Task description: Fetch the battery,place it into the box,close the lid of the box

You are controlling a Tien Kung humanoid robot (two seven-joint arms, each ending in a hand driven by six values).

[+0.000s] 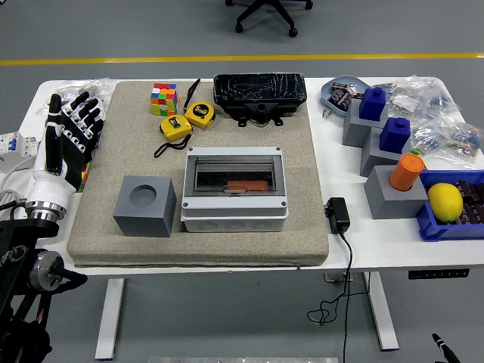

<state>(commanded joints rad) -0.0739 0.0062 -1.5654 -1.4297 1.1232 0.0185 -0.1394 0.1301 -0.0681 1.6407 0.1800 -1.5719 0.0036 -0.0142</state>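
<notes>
You're basically at the end here, I'd say. The box [234, 189] sits mid-mat with its clear lid down, and something reddish-orange shows through the window, probably the battery [246, 186], though it's hard to be sure through the plastic. Your left robot hand [66, 140] hovers at the left edge of the tabletop [336, 249], well apart from the box, fingers spread and holding nothing. The right one's out of shot but for a fingertip at the bottom right corner. Next move is likely just checking the lid is latched, then parking the arm.
</notes>
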